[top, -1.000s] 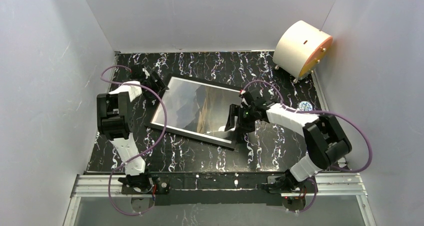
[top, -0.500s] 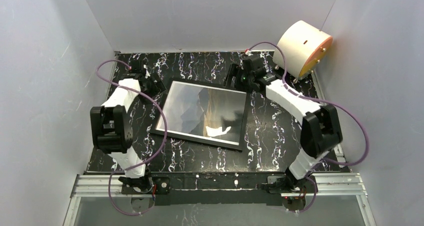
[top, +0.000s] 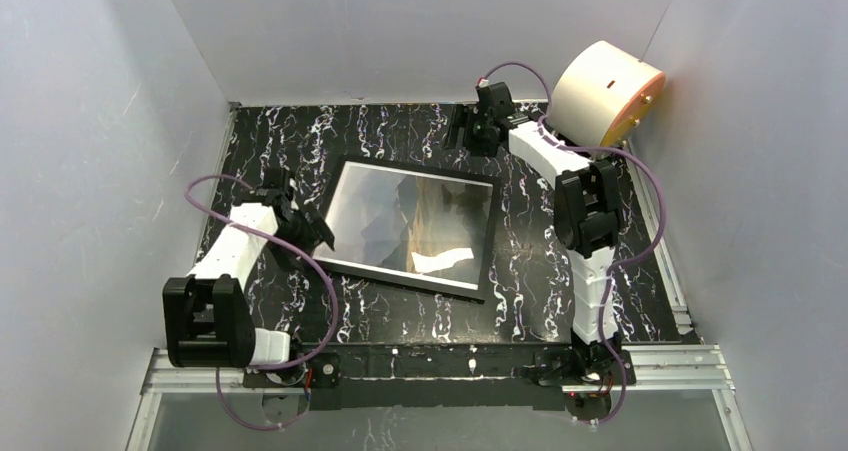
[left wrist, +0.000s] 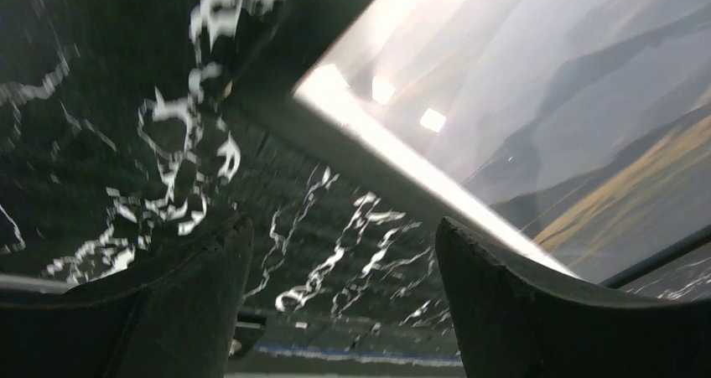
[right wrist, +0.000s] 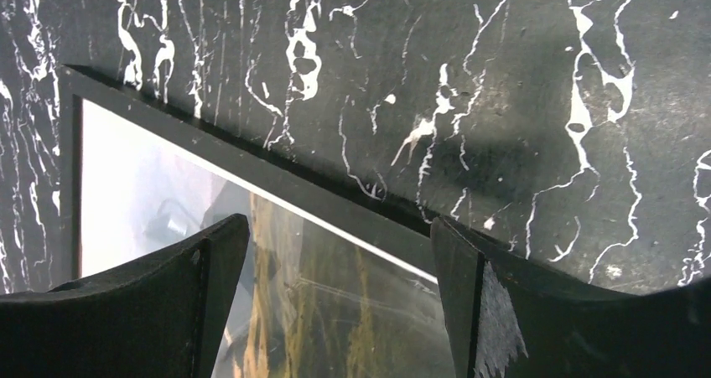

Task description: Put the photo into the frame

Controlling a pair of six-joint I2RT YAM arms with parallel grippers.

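Plainly both end effectors [left wrist: 342,227] [right wrist: 339,220] gape wide — empty.

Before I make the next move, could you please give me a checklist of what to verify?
1. Photo shows behind the pane of the frame: ok.
2. Frame lies flat on the table: ok.
3. Left jaws open, empty, not touching the frame: ok.
4. Right jaws open, empty, above the far edge: ok.
5. Back of the frame closed: cannot tell.
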